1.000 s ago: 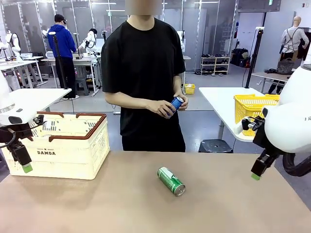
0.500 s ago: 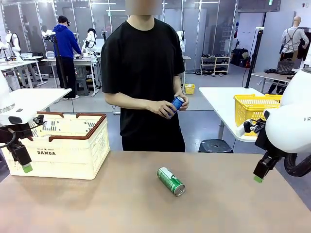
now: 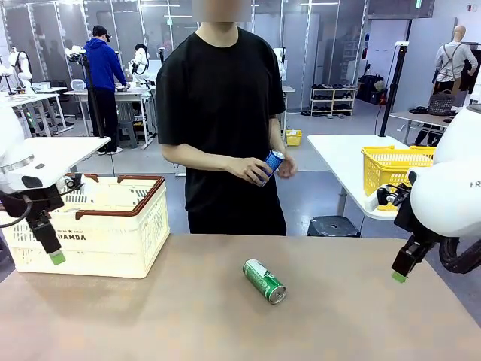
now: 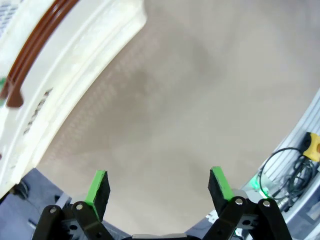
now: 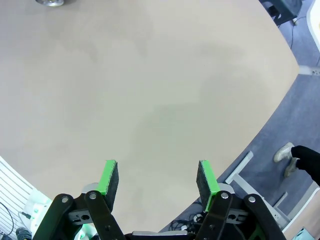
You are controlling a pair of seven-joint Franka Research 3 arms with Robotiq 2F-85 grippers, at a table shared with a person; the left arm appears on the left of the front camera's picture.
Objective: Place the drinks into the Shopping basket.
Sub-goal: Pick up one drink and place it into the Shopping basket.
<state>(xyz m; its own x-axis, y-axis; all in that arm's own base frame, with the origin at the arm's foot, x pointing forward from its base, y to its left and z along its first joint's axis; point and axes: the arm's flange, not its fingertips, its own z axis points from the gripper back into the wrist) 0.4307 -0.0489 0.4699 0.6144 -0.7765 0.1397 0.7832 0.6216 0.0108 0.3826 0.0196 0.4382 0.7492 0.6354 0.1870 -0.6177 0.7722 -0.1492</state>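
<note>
Shopping basket (image 3: 105, 252) left of frame on bench (image 3: 188, 323), contents cannot be told | green can (image 3: 264, 281) on its side, bench centre | blue can (image 3: 273, 161) in person's hand (image 3: 252, 170), upper centre | left pincer (image 3: 55, 257) wide open, empty, in front of basket | right pincer (image 3: 397, 275) open, empty, right edge above bench

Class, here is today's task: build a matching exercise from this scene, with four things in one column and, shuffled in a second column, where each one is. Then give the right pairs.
Things
1. green can
2. blue can
3. cream basket
4. yellow basket

Places
a. in the person's hand
b. at the left end of the brown table
c. on a white side table farther back
d. lying on its side, mid-table

Pairs: 1-d, 2-a, 3-b, 4-c
</note>
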